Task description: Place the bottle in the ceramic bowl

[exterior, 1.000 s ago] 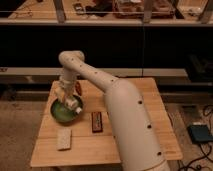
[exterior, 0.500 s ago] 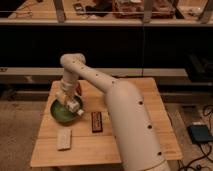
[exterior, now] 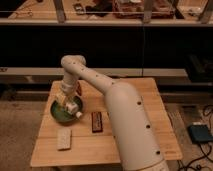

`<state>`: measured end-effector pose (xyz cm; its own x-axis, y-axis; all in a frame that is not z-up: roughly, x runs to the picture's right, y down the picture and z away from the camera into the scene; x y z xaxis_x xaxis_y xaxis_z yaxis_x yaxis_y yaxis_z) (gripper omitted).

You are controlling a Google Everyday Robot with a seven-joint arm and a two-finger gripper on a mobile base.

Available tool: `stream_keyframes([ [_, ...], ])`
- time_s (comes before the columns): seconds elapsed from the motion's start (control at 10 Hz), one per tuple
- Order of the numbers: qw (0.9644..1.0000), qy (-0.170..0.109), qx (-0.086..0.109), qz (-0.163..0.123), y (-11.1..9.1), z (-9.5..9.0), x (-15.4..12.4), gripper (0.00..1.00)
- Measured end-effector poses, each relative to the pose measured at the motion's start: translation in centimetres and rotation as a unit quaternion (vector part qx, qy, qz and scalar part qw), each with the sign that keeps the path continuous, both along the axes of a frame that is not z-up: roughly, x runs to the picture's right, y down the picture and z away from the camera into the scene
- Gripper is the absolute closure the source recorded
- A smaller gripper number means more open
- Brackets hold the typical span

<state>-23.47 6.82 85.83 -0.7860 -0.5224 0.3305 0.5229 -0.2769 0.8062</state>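
The ceramic bowl [exterior: 59,114], green inside with a darker rim, sits on the left part of the wooden table [exterior: 135,100]. My gripper [exterior: 65,100] hangs over the bowl, pointing down into it. The white bottle [exterior: 73,107] lies tilted just under the gripper over the bowl's right side, its cap end [exterior: 79,114] by the rim. I cannot tell whether the gripper holds the bottle or whether the bottle rests on the bowl.
A dark brown rectangular item [exterior: 96,121] lies right of the bowl. A pale flat block [exterior: 64,139] lies near the table's front left edge. A small red-orange item [exterior: 79,90] shows behind the wrist. A dark shelf unit stands behind the table.
The gripper has dropped slightly toward the bowl with the bottle under it. The other things have not moved.
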Motion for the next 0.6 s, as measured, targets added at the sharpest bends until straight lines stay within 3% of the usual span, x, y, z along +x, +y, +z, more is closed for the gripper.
stream_keyframes([
  [0.6, 0.9995, 0.000, 0.002, 0.031, -2.1, -0.4, -0.4, 0.20],
])
